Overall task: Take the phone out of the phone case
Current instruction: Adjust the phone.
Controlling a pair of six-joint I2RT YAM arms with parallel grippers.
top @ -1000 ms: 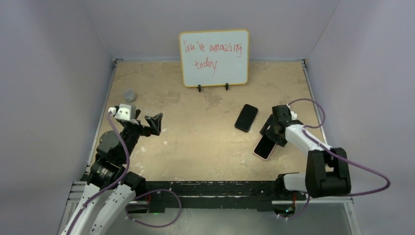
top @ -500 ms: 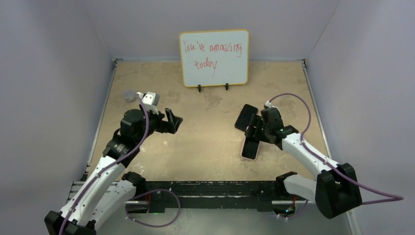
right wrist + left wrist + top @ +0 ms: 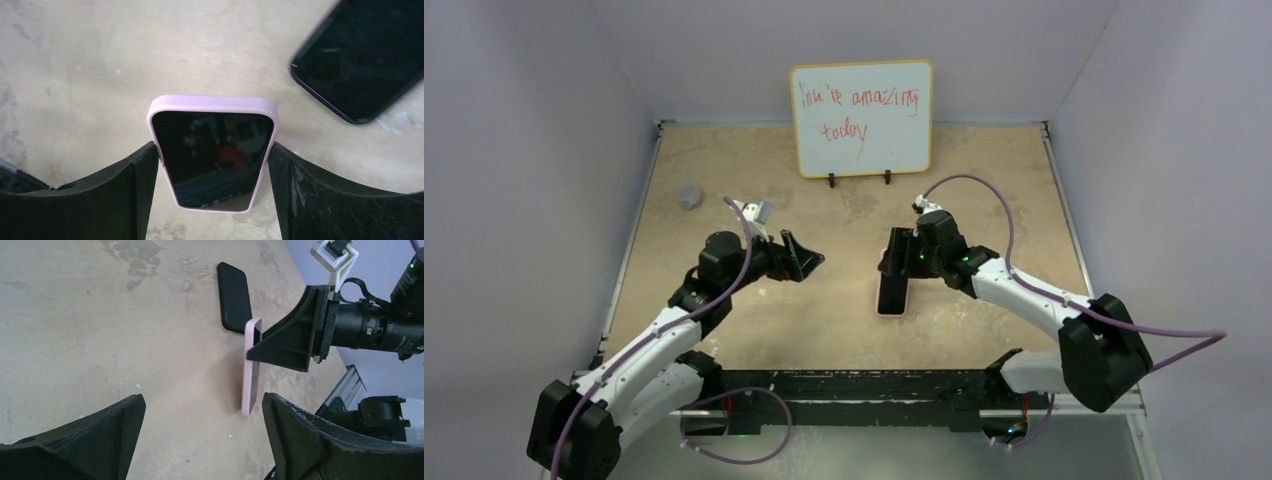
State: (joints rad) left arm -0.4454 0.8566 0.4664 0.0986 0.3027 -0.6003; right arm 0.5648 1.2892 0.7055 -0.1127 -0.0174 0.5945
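Observation:
The phone (image 3: 215, 150), with a dark screen, sits in a pink phone case (image 3: 212, 102). My right gripper (image 3: 214, 151) is shut on the case's two long sides and holds it on edge, steeply tilted, near the table's middle (image 3: 891, 297). Its lower end is close to the table. In the left wrist view the pink case (image 3: 248, 371) shows edge-on with the right gripper's finger (image 3: 290, 342) on it. My left gripper (image 3: 809, 262) is open and empty just left of the case, its jaws (image 3: 202, 402) facing it.
A second black phone (image 3: 234, 296) without a case lies flat on the table behind the held one (image 3: 365, 60). A whiteboard (image 3: 861, 118) stands at the back. A small grey object (image 3: 689, 195) rests at the far left. Walls enclose the table.
My right arm has swung left, carrying the pink-cased phone from the right side to the middle. My left arm has reached out to the right toward it, still open.

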